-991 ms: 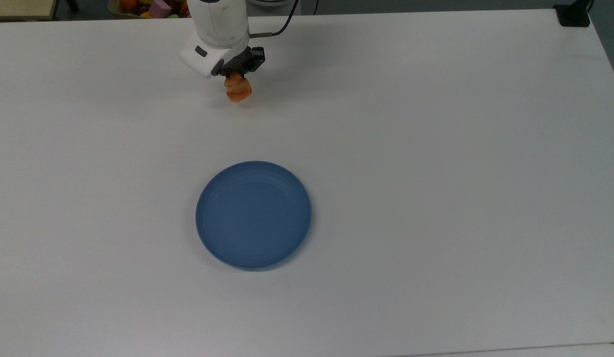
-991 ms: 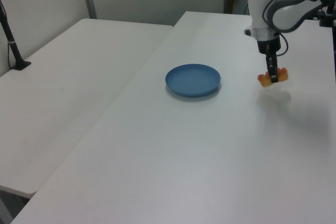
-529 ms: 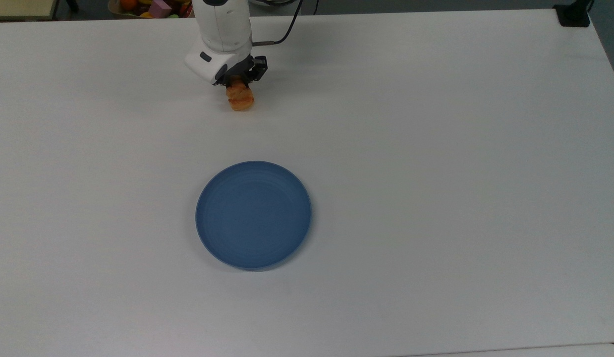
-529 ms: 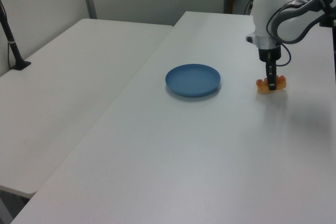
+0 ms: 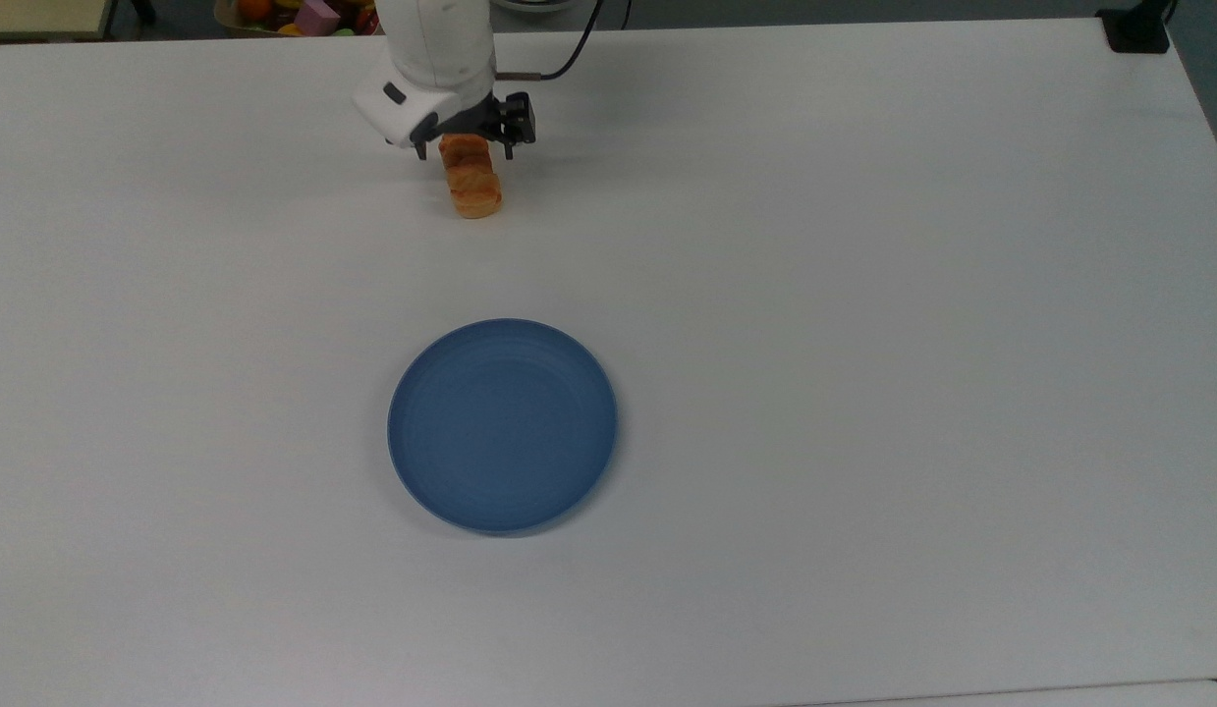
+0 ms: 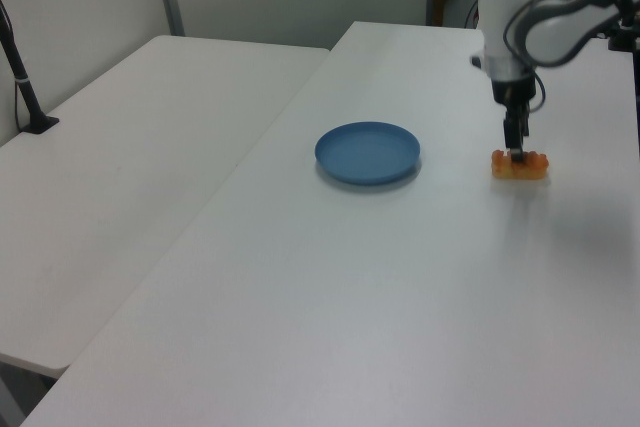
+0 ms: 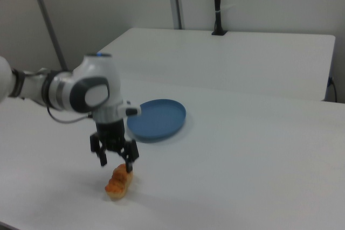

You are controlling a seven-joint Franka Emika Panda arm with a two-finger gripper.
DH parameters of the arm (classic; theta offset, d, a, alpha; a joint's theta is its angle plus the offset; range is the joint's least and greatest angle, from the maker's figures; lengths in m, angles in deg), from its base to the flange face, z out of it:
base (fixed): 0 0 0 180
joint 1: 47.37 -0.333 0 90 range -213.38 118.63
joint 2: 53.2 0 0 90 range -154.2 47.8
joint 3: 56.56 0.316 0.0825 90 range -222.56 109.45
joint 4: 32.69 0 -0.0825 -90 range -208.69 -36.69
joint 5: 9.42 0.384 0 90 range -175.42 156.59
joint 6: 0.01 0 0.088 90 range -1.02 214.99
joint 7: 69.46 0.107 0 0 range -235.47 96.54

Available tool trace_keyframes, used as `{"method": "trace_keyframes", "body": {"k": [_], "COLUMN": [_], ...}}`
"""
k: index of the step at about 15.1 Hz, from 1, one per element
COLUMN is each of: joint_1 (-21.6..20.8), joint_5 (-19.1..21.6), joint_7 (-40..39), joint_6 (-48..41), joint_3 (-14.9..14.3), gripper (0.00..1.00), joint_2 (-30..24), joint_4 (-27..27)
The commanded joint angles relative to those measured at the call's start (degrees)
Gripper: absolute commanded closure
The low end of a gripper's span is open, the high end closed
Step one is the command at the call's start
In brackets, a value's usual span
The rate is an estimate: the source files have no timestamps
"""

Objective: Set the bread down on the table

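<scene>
The bread (image 5: pixel 469 179), a small golden-orange roll, lies flat on the white table (image 5: pixel 863 295) near its far edge in the top view. My gripper (image 5: pixel 468 143) hangs just above the roll's far end, open, with nothing between its fingers. In the right view the gripper (image 7: pixel 115 163) has its fingers spread apart over the bread (image 7: pixel 119 183). The left view shows the gripper (image 6: pixel 514 149) right above the bread (image 6: pixel 519 165). The round blue plate (image 5: pixel 502 425) sits bare in the middle of the table, well apart from the roll.
A bin of coloured toys (image 5: pixel 304 14) lies beyond the table's far edge in the top view. A black mount (image 5: pixel 1136 29) sits at the far right corner. In the left view a second white table (image 6: pixel 120 147) adjoins, with a black pole (image 6: pixel 22 77).
The gripper came down with the bread, set it on the table, opened and let it go. It now stands slightly higher over the roll. The plate has not moved.
</scene>
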Motion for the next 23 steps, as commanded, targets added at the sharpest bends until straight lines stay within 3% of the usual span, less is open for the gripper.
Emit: {"method": "trace_keyframes", "body": {"k": [1,6,9,14,20,23], "joint_1": [-1.01,-0.92,-1.1,-1.36,-1.54,-1.54], "joint_5": [0.37,6.51,7.49,7.93,7.93,7.93], "joint_7": [2.75,2.75,2.84,7.5,6.97,6.27], "joint_6": [-11.82,-26.33,-30.82,-29.96,-15.82,-15.18], "joint_3": [0.15,0.94,1.03,1.82,1.82,1.73], "gripper": [0.0,0.0,0.0,0.0,0.0,0.0], "joint_2": [-2.06,-2.14,-2.84,-3.02,-3.02,-3.28], "joint_4": [10.96,28.89,34.62,35.86,33.67,32.61]}}
